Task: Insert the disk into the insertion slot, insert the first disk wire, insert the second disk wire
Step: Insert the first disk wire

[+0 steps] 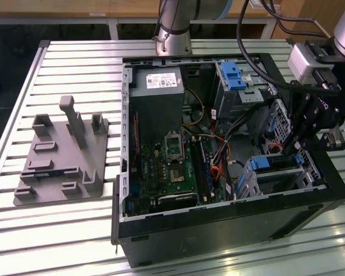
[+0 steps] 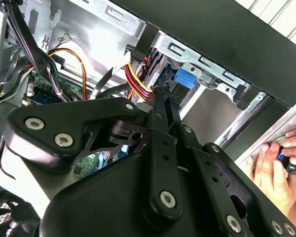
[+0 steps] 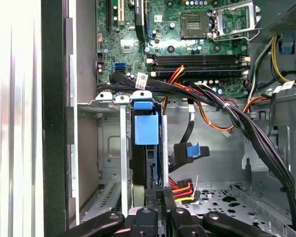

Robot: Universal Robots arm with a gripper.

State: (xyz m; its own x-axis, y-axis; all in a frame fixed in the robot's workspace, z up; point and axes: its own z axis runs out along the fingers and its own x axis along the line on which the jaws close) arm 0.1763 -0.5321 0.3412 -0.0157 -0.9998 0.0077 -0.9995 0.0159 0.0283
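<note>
The disk [image 3: 146,129], seen edge-on with its bright blue carrier, sits inside the insertion slot [image 3: 110,148], a grey metal cage at the case's corner. In the exterior view the disk [image 1: 269,164] lies in that slot [image 1: 279,183] at the right end of the case. My gripper [image 3: 161,195] stands right at the disk's near end, its two fingers pressed together with nothing between them. In the second wrist view the fingertips [image 2: 160,94] point at the blue carrier [image 2: 182,79]. A loose black wire plug with a blue tab [image 3: 191,150] and a red-yellow-black wire [image 3: 181,189] hang beside the slot.
The open black computer case [image 1: 218,230] lies on a slatted metal table. A taller bay with a blue latch [image 1: 233,75] stands at the far end. A grey fixture [image 1: 63,155] is at the exterior view's left. A person's hand [image 2: 276,168] rests outside the case wall.
</note>
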